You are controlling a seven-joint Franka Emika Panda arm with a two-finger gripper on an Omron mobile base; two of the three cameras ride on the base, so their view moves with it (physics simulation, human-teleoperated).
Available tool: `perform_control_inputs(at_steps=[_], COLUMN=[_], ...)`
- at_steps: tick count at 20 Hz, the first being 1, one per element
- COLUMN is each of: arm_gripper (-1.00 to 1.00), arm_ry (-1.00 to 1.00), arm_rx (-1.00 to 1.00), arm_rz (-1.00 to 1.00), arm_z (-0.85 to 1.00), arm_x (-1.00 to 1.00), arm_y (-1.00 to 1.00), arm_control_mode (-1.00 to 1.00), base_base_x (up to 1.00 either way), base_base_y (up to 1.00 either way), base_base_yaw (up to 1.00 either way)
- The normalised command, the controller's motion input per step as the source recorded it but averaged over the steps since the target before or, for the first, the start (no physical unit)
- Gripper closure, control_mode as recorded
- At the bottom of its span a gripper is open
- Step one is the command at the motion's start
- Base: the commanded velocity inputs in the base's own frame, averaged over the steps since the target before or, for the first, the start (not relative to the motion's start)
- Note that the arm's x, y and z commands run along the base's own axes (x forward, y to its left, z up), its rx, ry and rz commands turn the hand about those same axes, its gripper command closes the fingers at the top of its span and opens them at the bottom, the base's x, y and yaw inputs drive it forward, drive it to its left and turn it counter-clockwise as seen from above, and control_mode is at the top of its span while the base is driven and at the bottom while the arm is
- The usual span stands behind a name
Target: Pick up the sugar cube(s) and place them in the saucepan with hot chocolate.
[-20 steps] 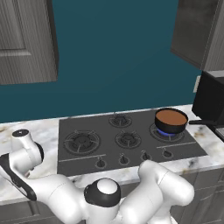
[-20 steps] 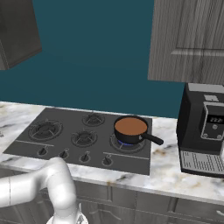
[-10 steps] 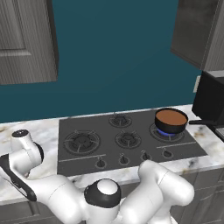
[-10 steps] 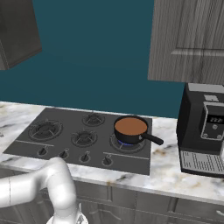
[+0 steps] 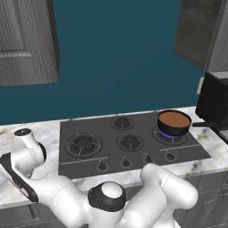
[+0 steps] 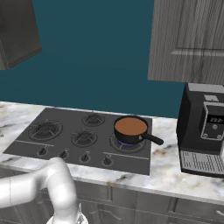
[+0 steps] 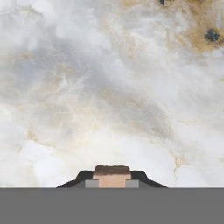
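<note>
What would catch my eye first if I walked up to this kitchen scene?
Probably the saucepan of smooth brown hot chocolate, sitting on the stove's back right burner over a blue flame. Then, in the hand view, a small reddish-brown sugar cube pinched in the gripper above the marble counter.

A black gas hob (image 5: 129,140) is lying set into the marble table (image 6: 170,173), its row of knobs (image 5: 126,162) running along the near edge. A blue flame (image 5: 171,135) is burning on the back right burner. A black coffee machine (image 6: 204,131) is standing on the table right of the hob. Grey wall cabinets (image 6: 190,39) are hanging against the teal wall (image 5: 116,58).
</note>
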Motion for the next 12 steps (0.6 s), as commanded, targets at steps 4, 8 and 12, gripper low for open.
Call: perform_control_inputs(at_steps=[4, 8, 12], arm_gripper=[1.0, 1.0, 1.0], arm_ry=[-0.07, -0.06, -0.06], arm_rx=[0.12, 0.1, 0.06], arm_rz=[0.0, 0.0, 0.0], arm_z=[0.51, 0.63, 0.7], arm_x=[-0.22, -0.24, -0.19], arm_y=[-0.81, -0.95, -1.0], arm_control_mode=[-1.0, -1.0, -1.0], base_base_x=[0.0, 0.0, 0.0], base_base_y=[0.0, 0.0, 0.0], base_base_yaw=[0.0, 0.0, 0.0])
